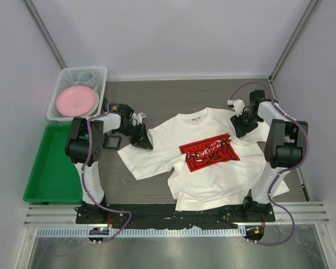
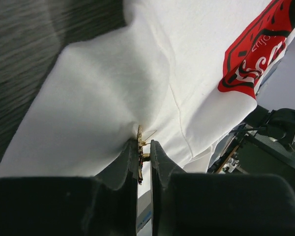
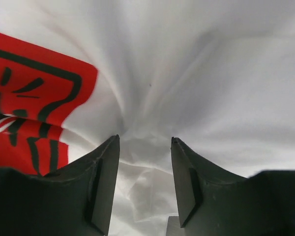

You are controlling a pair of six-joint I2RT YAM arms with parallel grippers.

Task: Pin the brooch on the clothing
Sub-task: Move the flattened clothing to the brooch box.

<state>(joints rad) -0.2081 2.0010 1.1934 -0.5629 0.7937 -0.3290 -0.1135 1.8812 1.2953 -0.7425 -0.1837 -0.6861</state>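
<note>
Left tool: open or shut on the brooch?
Shut: the left tool clamps the gold brooch between its fingers, against the clothing.

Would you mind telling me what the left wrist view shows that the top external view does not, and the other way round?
Only the left wrist view clearly shows the small gold metal brooch, clamped between the closed fingers of the left hand and pressed against the fabric. Only the top external view shows the round pink plate in the white plastic basket, and the green plastic tray beside it. Both show the white short-sleeved T-shirt and its red square print.
</note>
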